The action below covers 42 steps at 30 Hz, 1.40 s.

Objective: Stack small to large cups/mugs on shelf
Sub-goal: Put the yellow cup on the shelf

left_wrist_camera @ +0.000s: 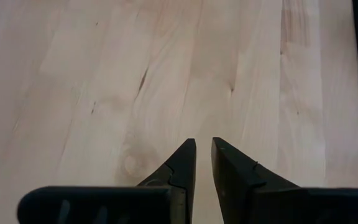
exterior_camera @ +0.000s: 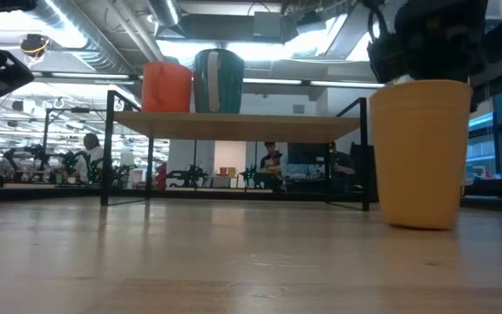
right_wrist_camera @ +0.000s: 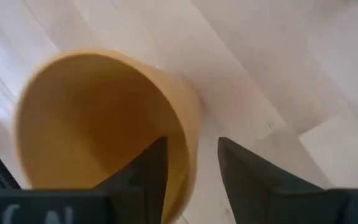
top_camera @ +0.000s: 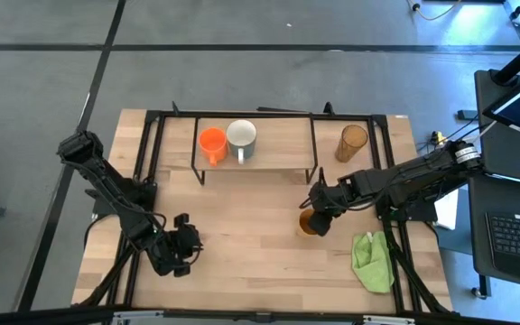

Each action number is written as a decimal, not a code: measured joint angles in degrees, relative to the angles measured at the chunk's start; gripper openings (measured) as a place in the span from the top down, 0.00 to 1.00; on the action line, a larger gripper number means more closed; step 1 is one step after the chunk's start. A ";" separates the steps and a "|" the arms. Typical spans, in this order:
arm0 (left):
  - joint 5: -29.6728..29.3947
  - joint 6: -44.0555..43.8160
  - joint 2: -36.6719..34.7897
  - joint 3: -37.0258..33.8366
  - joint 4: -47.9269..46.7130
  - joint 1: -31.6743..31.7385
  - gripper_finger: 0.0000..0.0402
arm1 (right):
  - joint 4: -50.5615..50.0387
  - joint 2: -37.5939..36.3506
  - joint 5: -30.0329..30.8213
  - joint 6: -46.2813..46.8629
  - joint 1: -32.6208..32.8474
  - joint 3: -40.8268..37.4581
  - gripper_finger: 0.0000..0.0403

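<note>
The tan handleless cup stands upright on its base on the tabletop, in front of the shelf's right end; it also shows in the low view. My right gripper is open over it, pointing down. One finger is inside the cup and one outside, on either side of the cup's wall. The orange mug and the white mug stand side by side on the shelf. The amber tumbler stands on the table to the right of the shelf. My left gripper is slightly open and empty over the near left of the table.
A green cloth lies on the table near the right front, close to the tan cup. The shelf's board is bare to the right of the white mug. Bare tabletop lies between the two grippers.
</note>
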 joint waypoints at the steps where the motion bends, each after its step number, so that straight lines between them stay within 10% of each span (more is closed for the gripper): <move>1: 0.00 -0.01 0.00 0.00 -0.30 0.00 0.88 | 0.13 0.00 0.47 0.19 0.02 0.00 0.65; 9: 0.00 -2.50 0.00 0.00 -0.88 0.07 0.89 | -2.00 -0.04 4.23 -3.21 0.07 1.84 0.96; 23: -0.47 -2.21 -2.20 0.74 6.06 0.95 0.87 | -2.87 -0.04 6.45 -4.76 -0.17 7.47 0.97; 31: -16.56 19.58 -19.85 -2.14 17.66 -0.74 0.87 | -5.47 -0.04 8.33 -5.53 -0.17 9.97 0.96; 42: -5.94 45.86 -46.84 -24.39 53.32 -2.07 0.87 | -5.18 -0.04 8.90 -4.80 -0.70 9.99 0.98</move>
